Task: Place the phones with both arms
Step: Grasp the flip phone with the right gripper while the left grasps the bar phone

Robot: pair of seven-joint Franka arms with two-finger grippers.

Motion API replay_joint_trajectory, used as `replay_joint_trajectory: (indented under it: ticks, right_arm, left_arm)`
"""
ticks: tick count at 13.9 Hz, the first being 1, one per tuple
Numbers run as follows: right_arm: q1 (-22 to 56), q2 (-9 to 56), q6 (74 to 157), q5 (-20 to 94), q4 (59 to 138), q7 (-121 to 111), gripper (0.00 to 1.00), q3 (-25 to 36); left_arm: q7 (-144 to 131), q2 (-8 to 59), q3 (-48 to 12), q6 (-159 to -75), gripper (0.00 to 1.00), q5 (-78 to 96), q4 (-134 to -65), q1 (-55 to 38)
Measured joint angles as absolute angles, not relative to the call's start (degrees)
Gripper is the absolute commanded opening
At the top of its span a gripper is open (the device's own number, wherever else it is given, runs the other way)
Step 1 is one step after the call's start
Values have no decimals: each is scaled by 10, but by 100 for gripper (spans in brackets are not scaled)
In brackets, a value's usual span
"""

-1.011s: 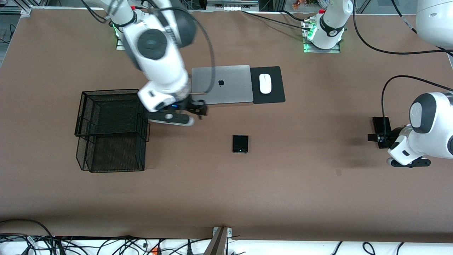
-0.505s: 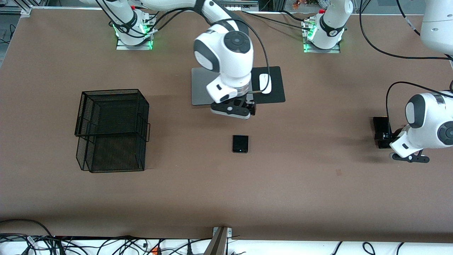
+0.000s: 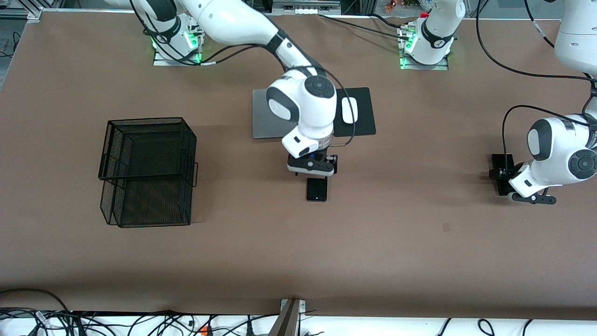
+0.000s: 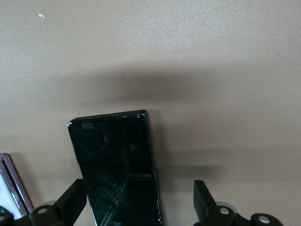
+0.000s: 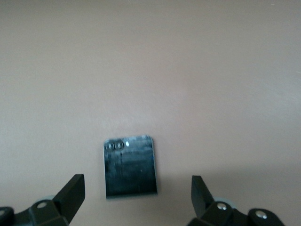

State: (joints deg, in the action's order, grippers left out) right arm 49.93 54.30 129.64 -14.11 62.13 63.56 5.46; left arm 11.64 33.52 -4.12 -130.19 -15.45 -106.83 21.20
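A small squarish black phone [image 3: 316, 190] [image 5: 130, 169] with two round lenses lies flat mid-table. My right gripper [image 3: 313, 173] [image 5: 136, 195] hangs just over it, open, with the phone still below its fingers and untouched. A long slim black phone [image 3: 501, 161] [image 4: 117, 165] lies toward the left arm's end of the table. My left gripper [image 3: 506, 182] [image 4: 137, 202] is open low above it, one fingertip [image 4: 70, 200] at the phone's edge, the other well clear. A sliver of a lilac-white phone [image 4: 10, 181] shows beside the slim one in the left wrist view.
A black wire-mesh basket [image 3: 147, 170] stands toward the right arm's end of the table. A silver laptop [image 3: 266, 114] and a white mouse [image 3: 349, 110] on a black pad [image 3: 364, 126] lie farther from the front camera than the small phone.
My right arm has swung from beside the basket, across the laptop, and come down over the small black phone. My left hand has come down over the slim phone. Both grippers stayed open.
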Motion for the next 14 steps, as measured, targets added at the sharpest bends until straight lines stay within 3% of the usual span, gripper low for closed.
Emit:
replay_joint_trajectory:
  ticks: [7,14]
  right_arm:
    - [498,611,1431,-141,620,636,100,65]
    - [503,643,1452,-142,616,636,100,77]
  left_arm:
    - [126,344,-41,-1312,100,-154,-1076,234]
    - [129,356,-42,-1318,100,-128,-1077,248]
